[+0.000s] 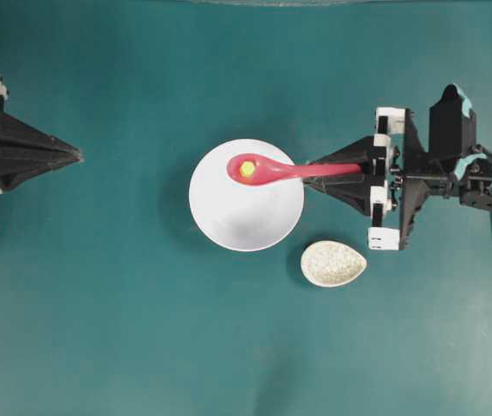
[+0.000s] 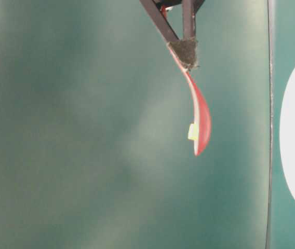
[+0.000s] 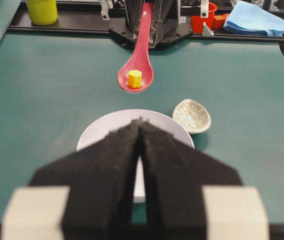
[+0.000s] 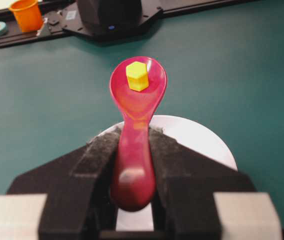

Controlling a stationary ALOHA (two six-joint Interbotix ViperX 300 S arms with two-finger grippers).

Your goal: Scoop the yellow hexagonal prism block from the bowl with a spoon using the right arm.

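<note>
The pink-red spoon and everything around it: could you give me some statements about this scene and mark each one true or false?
1. The tiny yellow hexagonal block lies in the head of the glossy pink-red soup spoon. True.
2. The left pincer holds the spoon. False: the right pincer grips its handle; the left one is shut on nothing.
3. The small speckled oval spoon rest sits inside the large round white bowl. False: it sits on the green table beside the bowl.
4. The spoon's head is raised above the bowl. True.
5. A second block remains in the bowl. False: the bowl looks empty.
</note>
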